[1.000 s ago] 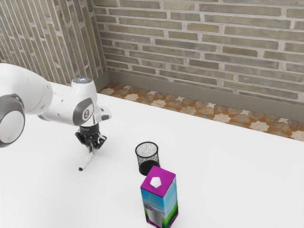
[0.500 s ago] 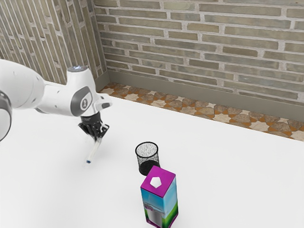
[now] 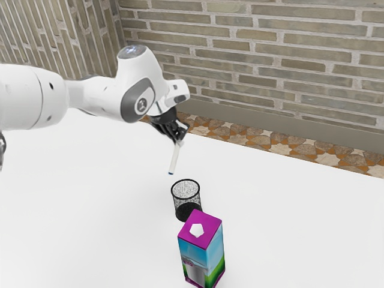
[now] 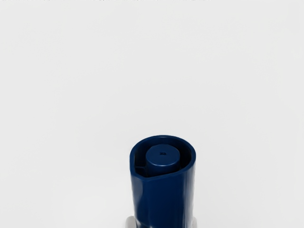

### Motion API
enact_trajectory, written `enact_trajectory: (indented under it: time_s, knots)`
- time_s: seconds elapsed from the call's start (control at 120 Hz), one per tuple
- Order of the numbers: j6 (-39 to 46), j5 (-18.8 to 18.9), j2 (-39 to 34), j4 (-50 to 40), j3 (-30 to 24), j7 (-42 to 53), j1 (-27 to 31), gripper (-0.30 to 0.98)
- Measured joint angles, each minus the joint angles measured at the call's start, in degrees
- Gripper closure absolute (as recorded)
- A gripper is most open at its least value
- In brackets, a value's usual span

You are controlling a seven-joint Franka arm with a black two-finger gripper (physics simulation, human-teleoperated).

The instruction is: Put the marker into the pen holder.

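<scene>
The marker (image 3: 174, 159) hangs slightly tilted in my pincer (image 3: 179, 140), which grips it above the surface (image 3: 90, 216). I see it near the mesh pen holder (image 3: 179, 205), outside it; a carton (image 3: 210, 249) stands near that.

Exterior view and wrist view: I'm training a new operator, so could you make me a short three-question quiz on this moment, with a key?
1. Multiple choice: What is the gripper holding?
a) a spoon
b) the marker
c) a cup

2. True or false: The marker is outside the pen holder.

3. Fill in the blank: The carton has a white cap on a ____ top.

Key: 1. b; 2. true; 3. purple
</scene>
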Motion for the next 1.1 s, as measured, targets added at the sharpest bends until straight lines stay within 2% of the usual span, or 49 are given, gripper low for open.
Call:
enact_trajectory:
  time_s: [0.142, 0.333, 0.617, 0.833, 1.1]
  knots:
    - [2.24, -1.36, 5.35, 4.95, -1.14, -0.63, -0.16, 0.79]
    - [3.58, -2.14, 5.41, 5.54, -1.3, -1.49, -0.53, 0.78]
    - [4.76, -2.43, -1.93, -4.79, -0.74, -3.02, -3.33, 0.76]
    - [5.32, -2.72, -3.25, -6.91, -0.67, -3.64, -4.87, 0.75]
    - [7.35, -2.87, -1.5, -11.36, -0.67, -4.31, -5.13, 0.75]
